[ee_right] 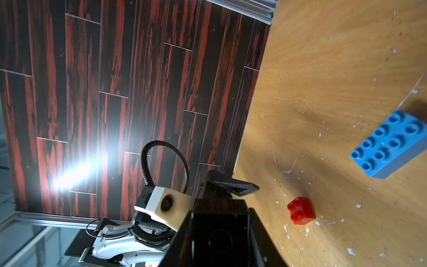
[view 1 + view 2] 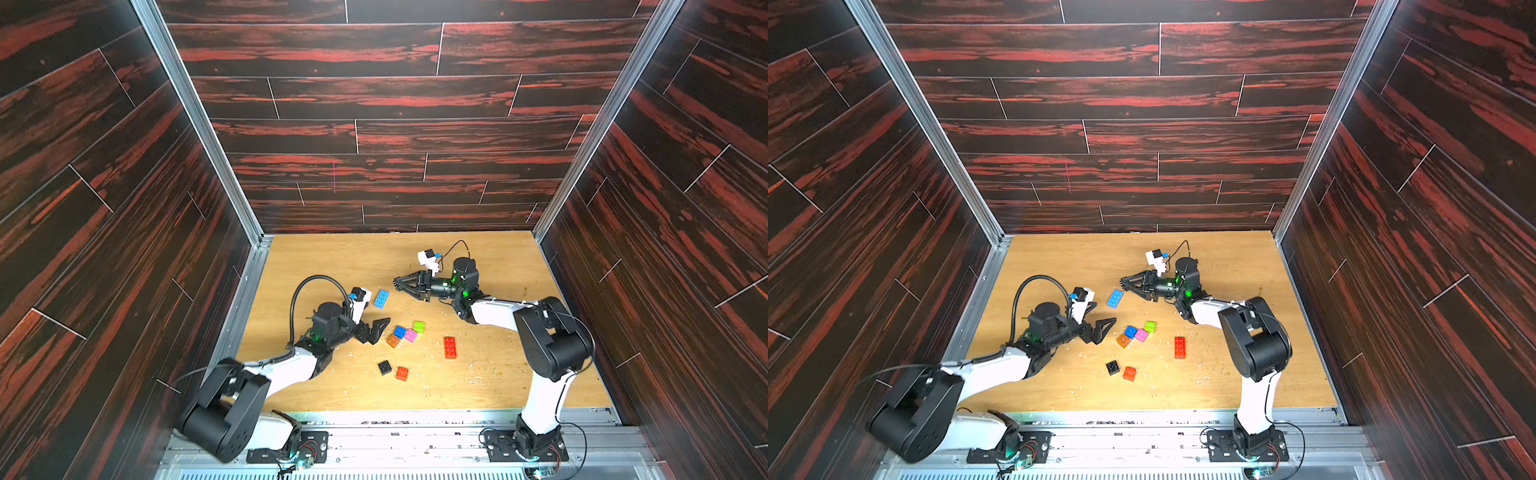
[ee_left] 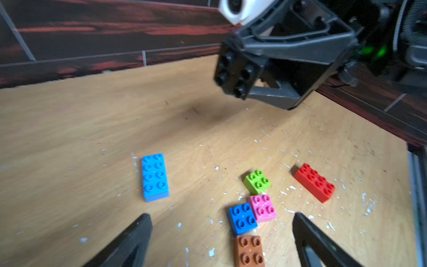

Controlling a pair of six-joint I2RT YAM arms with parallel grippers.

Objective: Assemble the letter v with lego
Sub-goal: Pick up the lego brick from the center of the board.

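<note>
My left gripper (image 2: 380,331) hangs open just above the table, left of a cluster of square lego: blue (image 3: 242,218), pink (image 3: 263,207), green (image 3: 257,181) and orange (image 3: 249,251). Nothing is between its fingers. The long light-blue brick (image 2: 381,299) lies behind it, the long red brick (image 2: 449,347) to the right. Nearer the front, a black square (image 2: 385,368) and a red square (image 2: 402,373) lie side by side. My right gripper (image 2: 397,282) hovers over the middle of the table, pointing left, shut on another black square brick (image 3: 235,71).
Dark red wood-pattern walls (image 2: 374,124) close in the table at the back and both sides. A metal rail (image 2: 415,419) runs along the front edge. White crumbs (image 3: 288,210) are scattered over the wooden table (image 2: 478,257).
</note>
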